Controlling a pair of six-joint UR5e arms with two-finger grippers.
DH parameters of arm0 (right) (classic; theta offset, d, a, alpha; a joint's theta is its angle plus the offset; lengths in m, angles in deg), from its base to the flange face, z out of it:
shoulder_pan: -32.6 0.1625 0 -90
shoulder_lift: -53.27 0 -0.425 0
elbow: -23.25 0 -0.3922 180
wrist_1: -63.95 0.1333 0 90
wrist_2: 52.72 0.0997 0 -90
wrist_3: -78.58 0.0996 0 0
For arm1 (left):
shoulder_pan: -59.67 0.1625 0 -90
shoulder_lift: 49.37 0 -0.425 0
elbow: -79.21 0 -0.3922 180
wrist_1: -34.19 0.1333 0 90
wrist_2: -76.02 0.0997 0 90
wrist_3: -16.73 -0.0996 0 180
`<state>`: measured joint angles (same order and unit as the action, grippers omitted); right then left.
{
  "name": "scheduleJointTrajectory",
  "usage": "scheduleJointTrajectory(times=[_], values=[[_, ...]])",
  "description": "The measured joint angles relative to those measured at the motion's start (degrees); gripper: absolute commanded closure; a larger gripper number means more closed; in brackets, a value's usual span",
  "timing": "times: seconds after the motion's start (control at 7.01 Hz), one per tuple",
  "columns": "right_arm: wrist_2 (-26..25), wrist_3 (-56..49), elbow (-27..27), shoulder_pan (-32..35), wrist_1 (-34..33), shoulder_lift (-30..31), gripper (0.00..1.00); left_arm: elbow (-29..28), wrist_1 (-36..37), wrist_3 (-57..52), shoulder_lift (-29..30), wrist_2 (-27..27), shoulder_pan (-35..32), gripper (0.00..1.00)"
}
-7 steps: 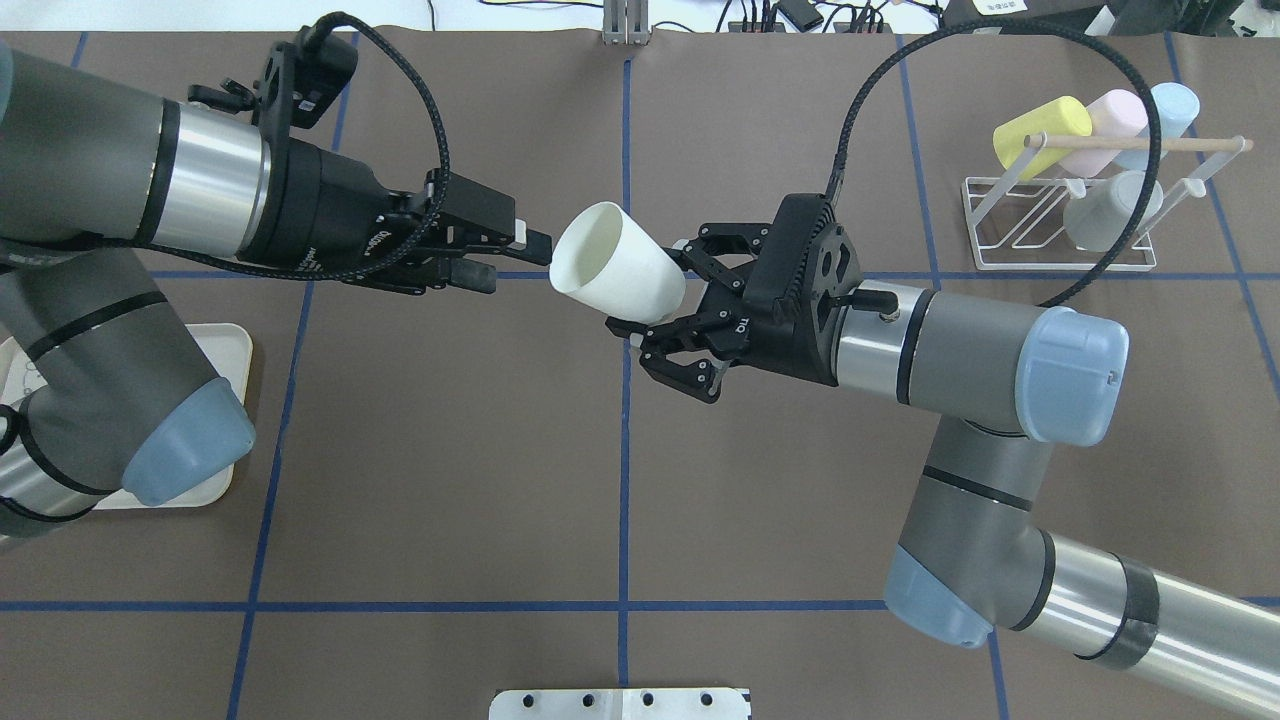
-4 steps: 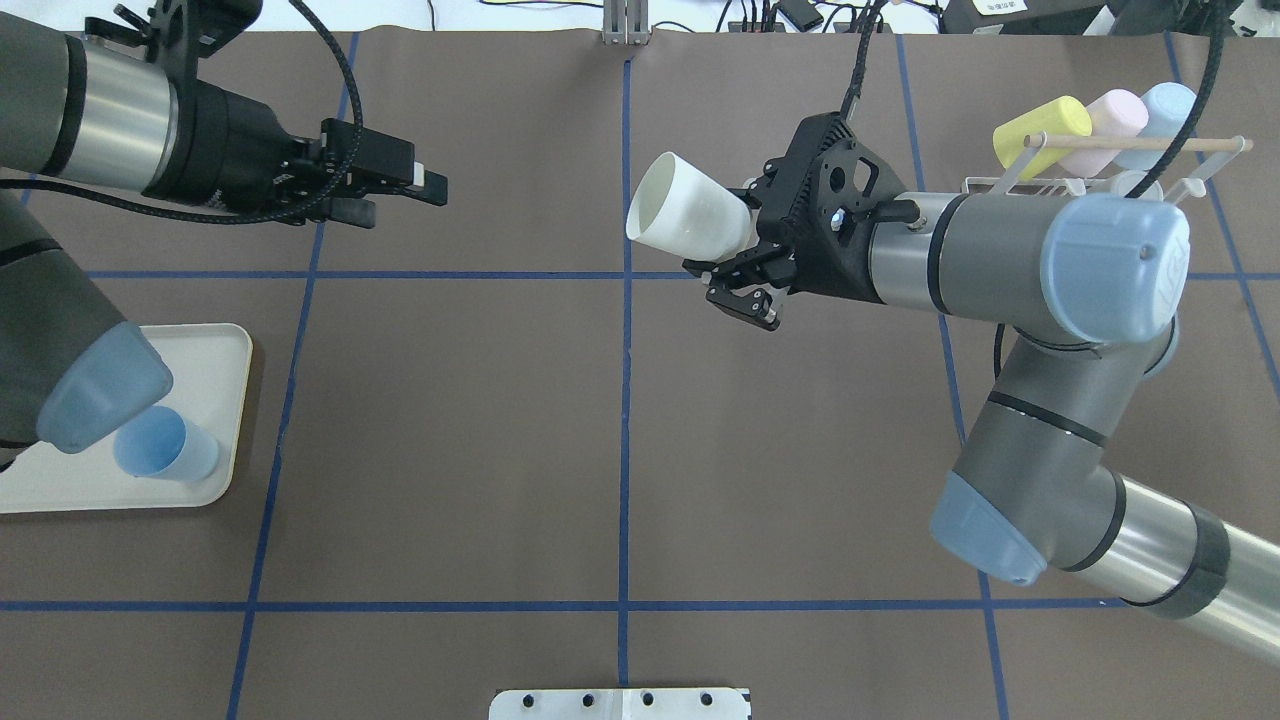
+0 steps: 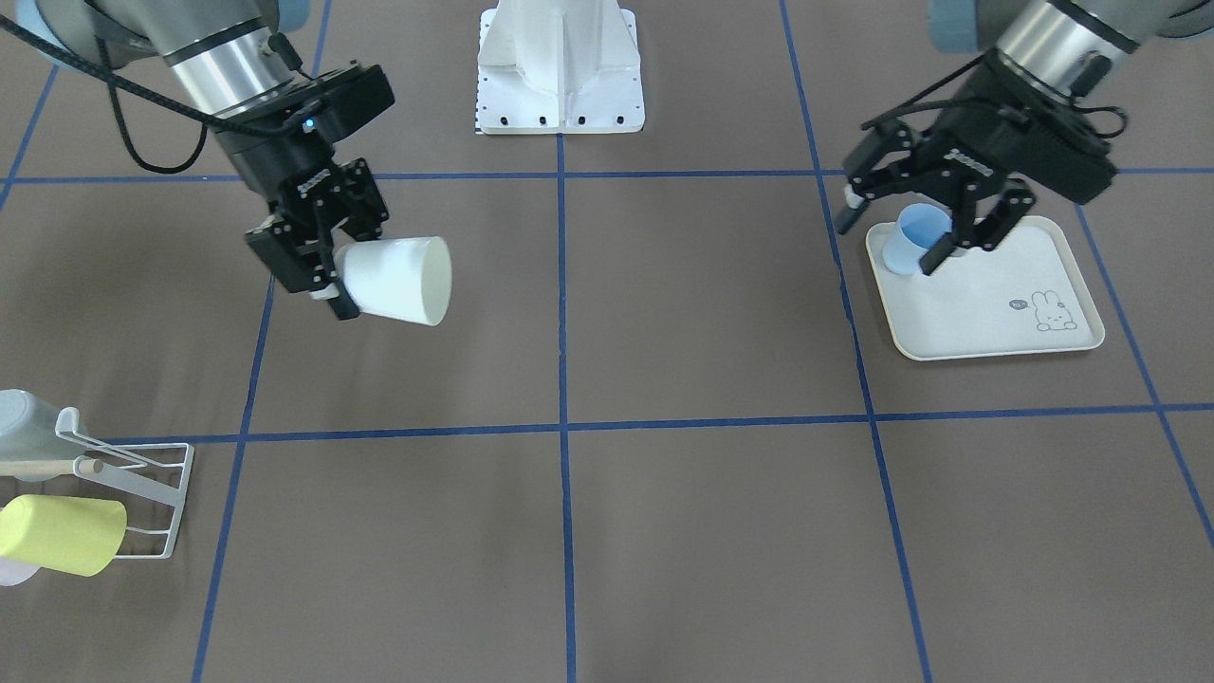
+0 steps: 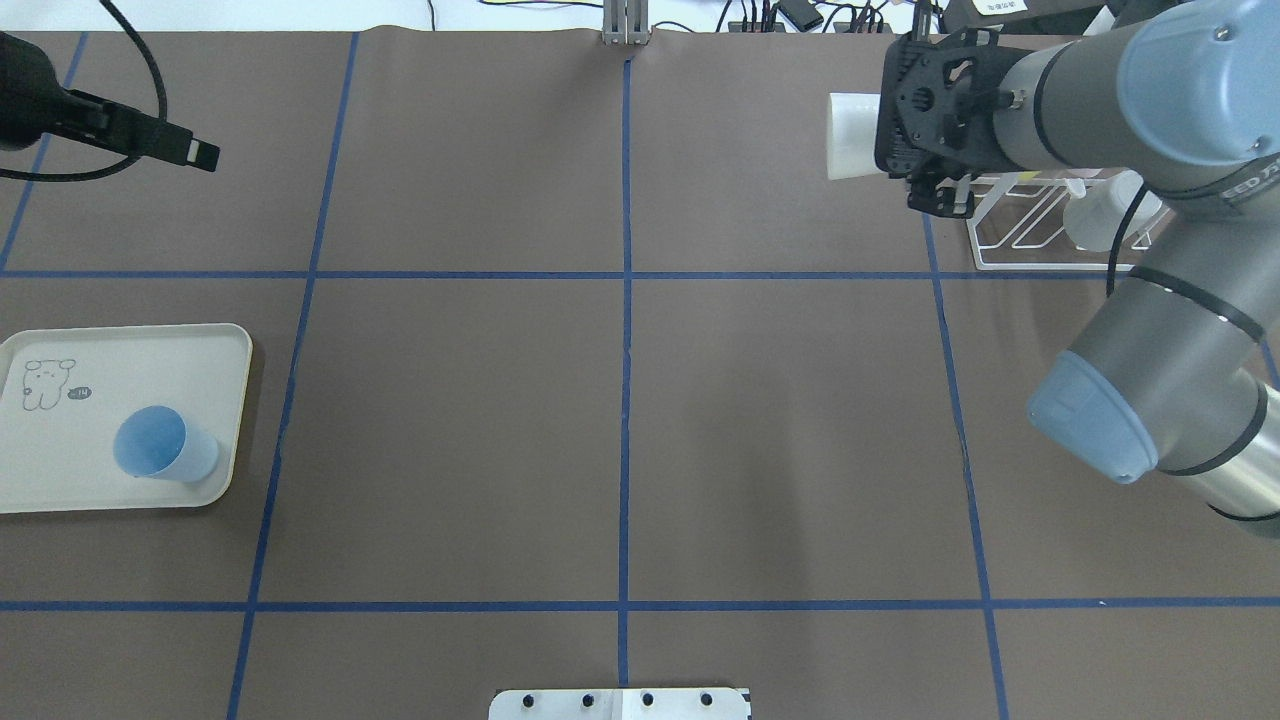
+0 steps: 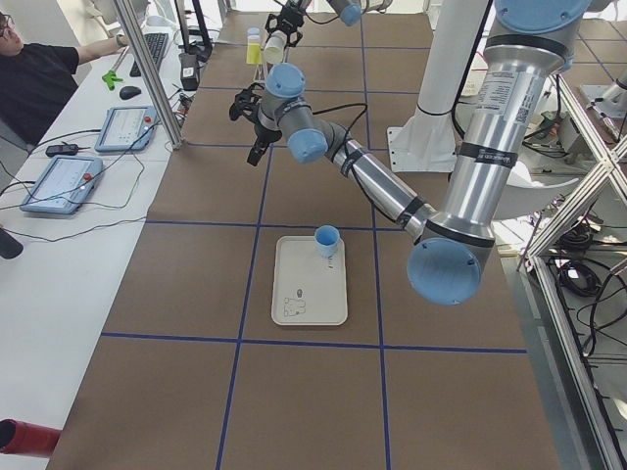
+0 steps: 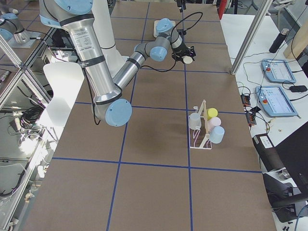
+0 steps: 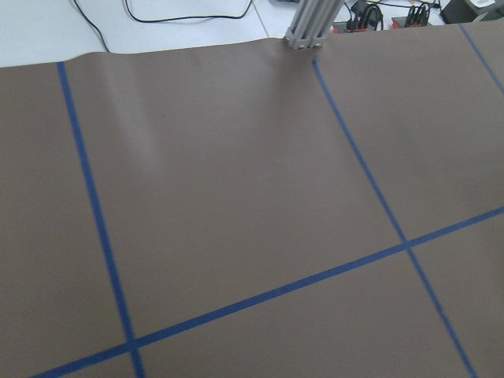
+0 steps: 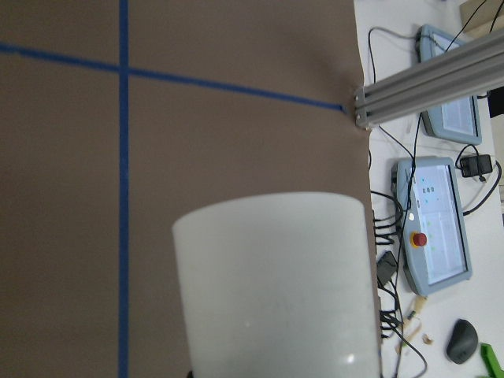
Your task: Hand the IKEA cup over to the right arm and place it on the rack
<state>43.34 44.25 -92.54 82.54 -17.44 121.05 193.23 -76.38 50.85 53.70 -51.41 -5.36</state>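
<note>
White cup (image 3: 398, 281) juts sideways from the right tool (image 3: 334, 275), which pinches its base.

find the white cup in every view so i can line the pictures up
Front-facing: white cup left of centre, in the right end effector.
Overhead: white cup upper right, poking out leftward.
Exterior left: white cup tiny, at the far top.
Exterior right: white cup upper middle.
Left wrist: not in it.
Right wrist: white cup fills the lower middle.
Shared landmark: the rack, lower left front-facing, upper right overhead, centre-right in exterior right.
</note>
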Motion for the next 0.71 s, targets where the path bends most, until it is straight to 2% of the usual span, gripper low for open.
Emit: scheduleJointTrajectory(times=[0.14, 0.43, 0.71], values=[[-5.01, -10.94, -0.59, 1.59, -2.97, 2.22, 0.67, 0.19, 0.15, -2.41, -1.04, -0.06, -1.05, 0.00], [-18.67, -28.28, -2.25, 2.30, -4.48, 8.26, 0.66, 0.51, 0.25, -3.26, -1.51, -0.07, -1.54, 0.00], [-26.49, -36.21, -1.28, 1.74, -4.52, 11.90, 0.66, 0.99, 0.23, -2.98, -1.71, -0.06, -1.57, 0.00]])
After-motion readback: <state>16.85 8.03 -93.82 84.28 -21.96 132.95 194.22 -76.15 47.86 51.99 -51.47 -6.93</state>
